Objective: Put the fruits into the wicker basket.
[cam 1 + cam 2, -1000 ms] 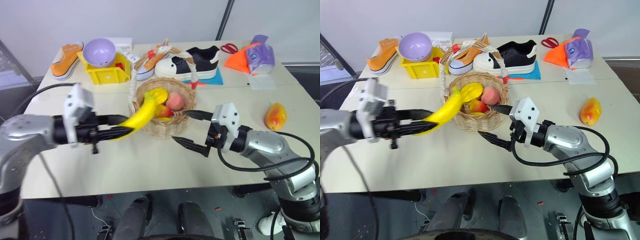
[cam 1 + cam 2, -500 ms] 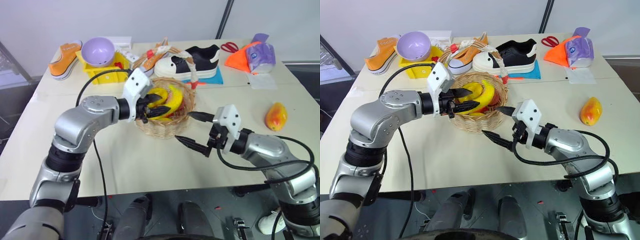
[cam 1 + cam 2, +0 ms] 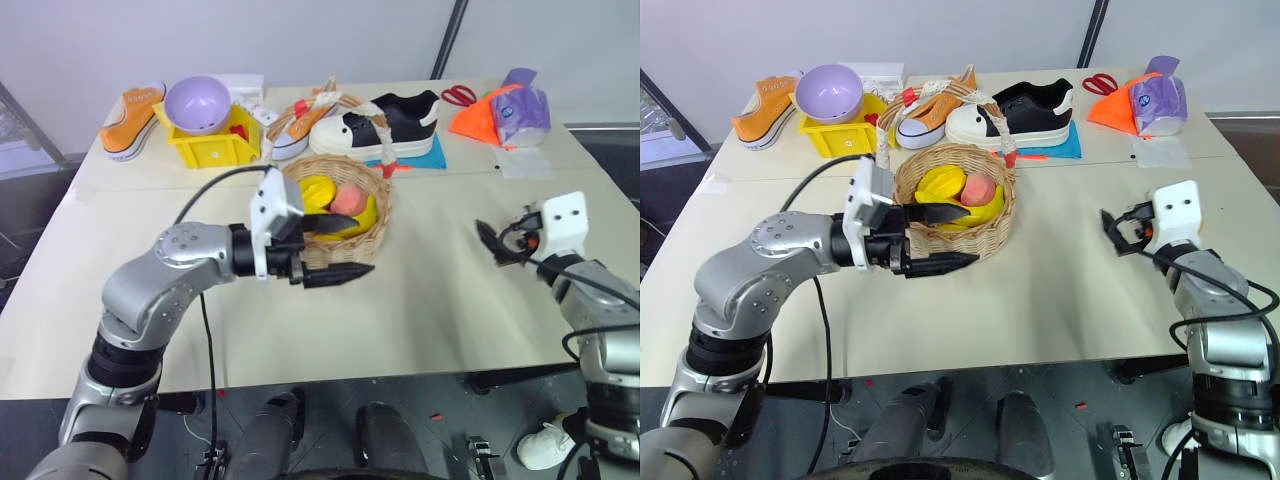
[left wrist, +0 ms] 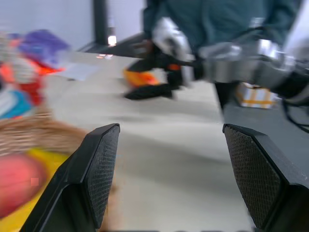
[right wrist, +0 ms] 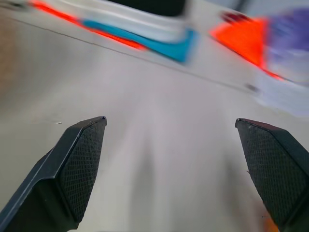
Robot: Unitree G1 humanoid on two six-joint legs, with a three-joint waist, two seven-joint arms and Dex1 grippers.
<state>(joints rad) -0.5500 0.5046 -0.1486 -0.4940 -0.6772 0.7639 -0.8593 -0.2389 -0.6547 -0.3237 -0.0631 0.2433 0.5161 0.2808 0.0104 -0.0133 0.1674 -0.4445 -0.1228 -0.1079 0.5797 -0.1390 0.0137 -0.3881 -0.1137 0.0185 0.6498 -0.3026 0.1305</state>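
The wicker basket (image 3: 352, 243) stands mid-table and holds the yellow banana (image 3: 345, 218), a yellow starfruit (image 3: 314, 188) and a pink peach (image 3: 349, 199). My left gripper (image 3: 356, 243) is open and empty at the basket's near rim; one finger lies over the rim and the other hangs in front of the wall. My right gripper (image 3: 491, 241) is open and empty, low over the table at the right. In the left wrist view the red-yellow mango (image 4: 139, 76) lies right behind the right gripper's fingers (image 4: 145, 91). The right wrist view has that gripper's fingers wide apart over bare table.
At the back of the table stand a yellow bin (image 3: 215, 148) with a purple bowl (image 3: 198, 103), an orange sneaker (image 3: 132, 118), a white-orange sneaker (image 3: 300, 125), a black-white shoe (image 3: 378, 125) on a blue mat, scissors (image 3: 458, 96) and an orange-purple plush (image 3: 505, 115).
The left gripper has carried the banana into the basket, let it go and drawn back to the near rim. The right arm has swung far right, to where the mango lay.
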